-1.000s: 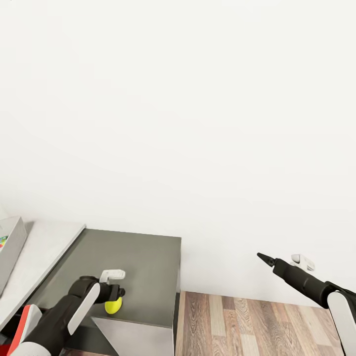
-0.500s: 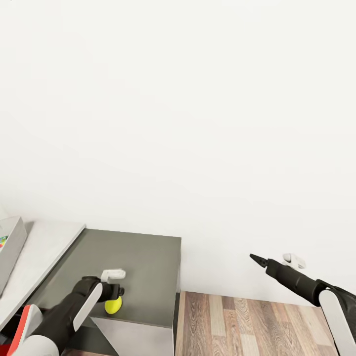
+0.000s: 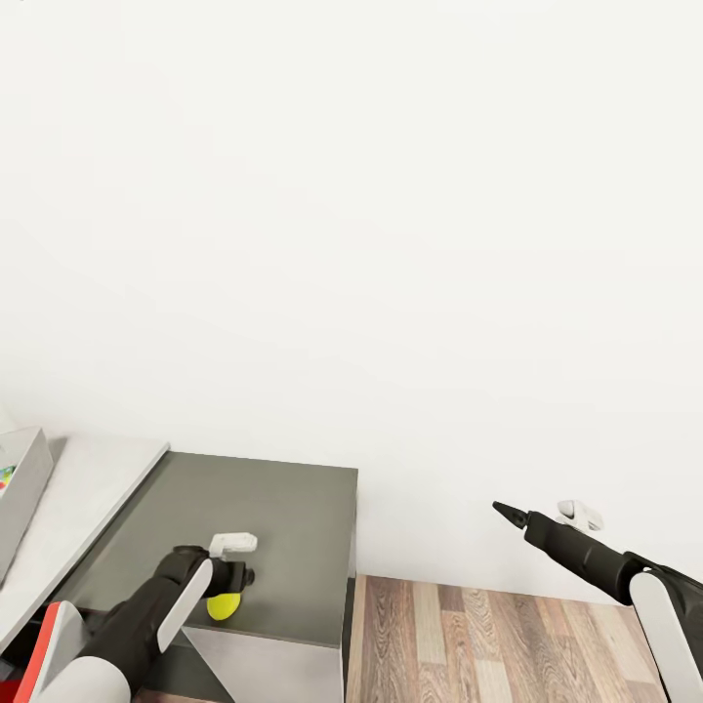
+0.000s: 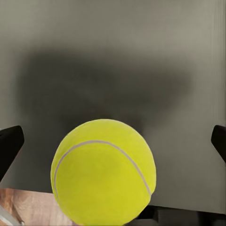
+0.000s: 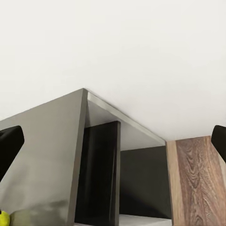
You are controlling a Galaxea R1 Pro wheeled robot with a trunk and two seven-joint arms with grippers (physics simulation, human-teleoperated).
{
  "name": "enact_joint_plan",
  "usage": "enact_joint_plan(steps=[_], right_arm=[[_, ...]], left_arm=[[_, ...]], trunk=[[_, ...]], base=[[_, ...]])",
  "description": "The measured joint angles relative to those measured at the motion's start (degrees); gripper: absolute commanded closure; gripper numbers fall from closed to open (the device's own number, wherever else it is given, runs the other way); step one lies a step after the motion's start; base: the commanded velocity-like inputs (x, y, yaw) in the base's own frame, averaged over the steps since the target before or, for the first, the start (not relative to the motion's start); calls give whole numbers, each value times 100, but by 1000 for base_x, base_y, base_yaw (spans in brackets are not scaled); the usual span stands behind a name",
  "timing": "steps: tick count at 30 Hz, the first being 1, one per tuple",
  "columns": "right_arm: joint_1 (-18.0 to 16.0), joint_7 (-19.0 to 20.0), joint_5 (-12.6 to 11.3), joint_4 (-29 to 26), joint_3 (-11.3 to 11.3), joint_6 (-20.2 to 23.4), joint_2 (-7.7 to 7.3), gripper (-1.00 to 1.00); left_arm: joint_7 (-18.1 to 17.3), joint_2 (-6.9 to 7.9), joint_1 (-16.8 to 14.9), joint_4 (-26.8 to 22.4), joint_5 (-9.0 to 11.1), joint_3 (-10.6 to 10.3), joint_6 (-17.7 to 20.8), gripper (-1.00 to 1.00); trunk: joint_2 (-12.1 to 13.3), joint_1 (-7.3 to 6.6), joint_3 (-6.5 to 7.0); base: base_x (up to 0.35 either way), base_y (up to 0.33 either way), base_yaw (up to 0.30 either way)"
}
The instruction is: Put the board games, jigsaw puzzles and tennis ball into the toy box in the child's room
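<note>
Lowering since a moment ago, my left fingers point(image 4: 113, 141) are spread wide astride the tennis ball point(image 3: 223, 606) near the dark counter's point(image 3: 283, 527) front edge. My right fingers point(image 3: 510, 511) hang open, empty. A clumsy nudge might roll it off.

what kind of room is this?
Likely a bedroom or playroom corner: plain white wall, wood-plank floor, a grey desk end unit with a tennis ball on it.
</note>
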Motion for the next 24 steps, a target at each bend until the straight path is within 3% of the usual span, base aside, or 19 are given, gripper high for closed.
enact_joint_plan(steps=[6,14,24], right_arm=[[0,0,-2,0,0,-1,-8,-100],[0,6,2,0,0,-1,4,-100],[0,4,2,0,0,-1,6,-100]], left_arm=[[-12,-24,-16,91,-1,0,47,-100],[-22,-114,-475,967,-23,8,56,-100],[-24,-128,-553,1096,-26,10,43,-100]], trunk=[[0,0,0],[0,0,0],[0,0,0]], base=[[0,0,0],[0,0,0],[0,0,0]])
